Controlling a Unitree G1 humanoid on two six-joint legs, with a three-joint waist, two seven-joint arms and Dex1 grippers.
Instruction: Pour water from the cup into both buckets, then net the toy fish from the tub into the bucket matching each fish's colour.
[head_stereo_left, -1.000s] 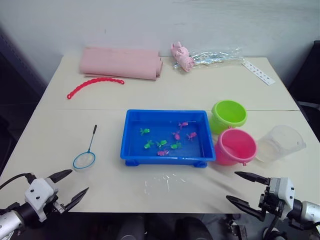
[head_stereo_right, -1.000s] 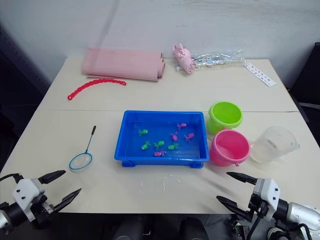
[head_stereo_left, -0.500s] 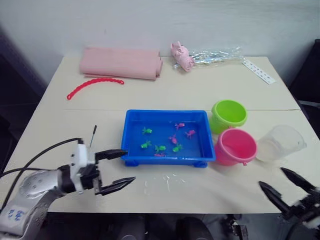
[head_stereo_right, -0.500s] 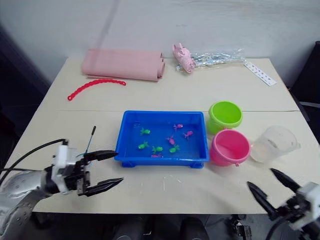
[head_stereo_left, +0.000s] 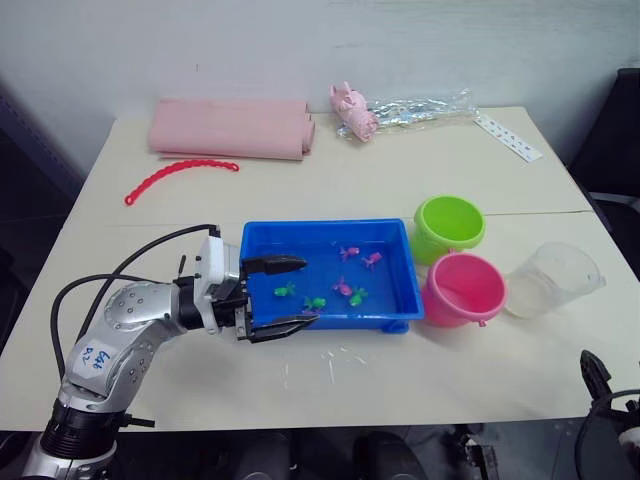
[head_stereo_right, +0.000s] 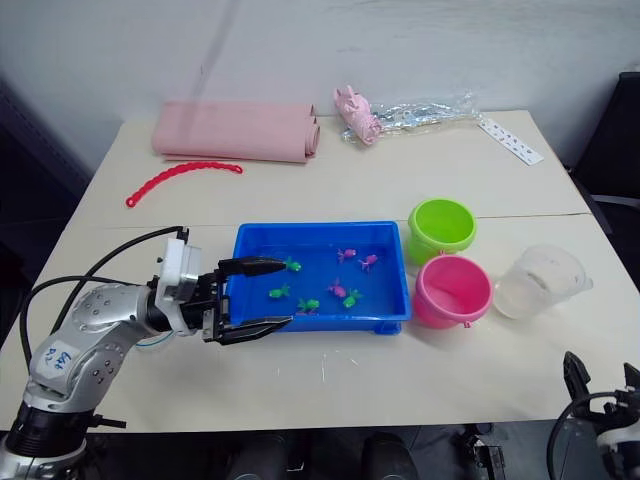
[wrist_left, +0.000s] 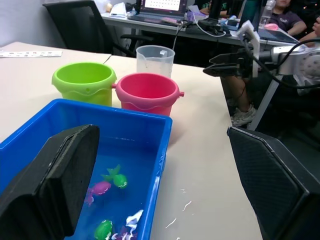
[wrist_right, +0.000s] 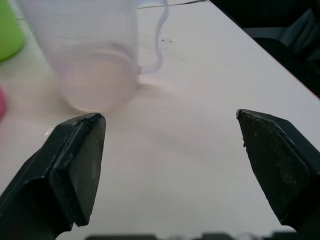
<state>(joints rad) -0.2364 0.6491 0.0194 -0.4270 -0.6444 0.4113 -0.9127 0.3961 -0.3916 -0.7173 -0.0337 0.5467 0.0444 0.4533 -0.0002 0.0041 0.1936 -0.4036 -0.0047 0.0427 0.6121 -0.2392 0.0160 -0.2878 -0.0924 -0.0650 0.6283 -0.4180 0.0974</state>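
Observation:
The blue tub (head_stereo_left: 400, 262) holds several tiny green fish (head_stereo_left: 285, 291) and pink fish (head_stereo_left: 345, 288) in shallow water. My left gripper (head_stereo_left: 310, 292) is open, its fingers spread over the tub's near-left corner. Right of the tub stand the lime green bucket (head_stereo_left: 450, 224) and the pink bucket (head_stereo_left: 466, 290), with the clear cup (head_stereo_left: 552, 279) beside the pink one. My right gripper (head_stereo_right: 600, 378) is open, low at the table's near-right edge, short of the cup (wrist_right: 95, 65). Only the net's handle tip (head_stereo_left: 181, 264) shows; the left arm hides the hoop.
At the back lie a rolled pink mat (head_stereo_left: 230, 128), a red bead chain (head_stereo_left: 180, 178), a pink toy (head_stereo_left: 352, 110) with a crinkled clear bag (head_stereo_left: 420, 104) and a white strip (head_stereo_left: 508, 137). Water drops (head_stereo_left: 330, 365) dot the table before the tub.
My left arm has swung in from the near-left table edge to the tub's near-left corner. My right gripper has moved right toward the near-right corner. Both stayed open.

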